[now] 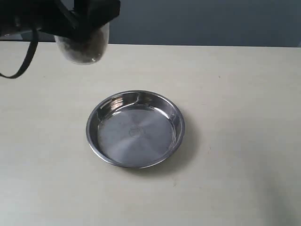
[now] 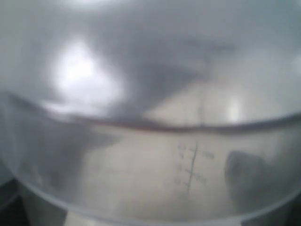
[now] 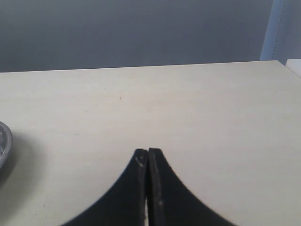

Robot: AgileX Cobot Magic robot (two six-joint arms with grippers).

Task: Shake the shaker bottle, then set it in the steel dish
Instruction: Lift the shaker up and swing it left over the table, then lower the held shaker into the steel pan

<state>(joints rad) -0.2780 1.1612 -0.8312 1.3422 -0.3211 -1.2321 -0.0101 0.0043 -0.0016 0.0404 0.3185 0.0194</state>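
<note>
The shaker bottle (image 1: 84,47) hangs in the air at the upper left of the exterior view, brown bits showing through its clear wall. My left gripper (image 1: 91,16) is shut on it from the side, its black body covering the bottle's top. In the left wrist view the bottle's frosted wall (image 2: 155,174) with printed measuring marks fills the picture and hides the fingers. The steel dish (image 1: 175,117) lies empty on the table, below and to the right of the bottle. My right gripper (image 3: 148,151) is shut on nothing, low over bare table to the right of the dish (image 3: 3,141).
A black cable (image 1: 26,61) loops down from the left arm at the far left. The pale table (image 1: 235,94) runs back to a grey-blue wall (image 1: 211,21). In the right wrist view a white upright (image 3: 280,28) stands at the table's far corner.
</note>
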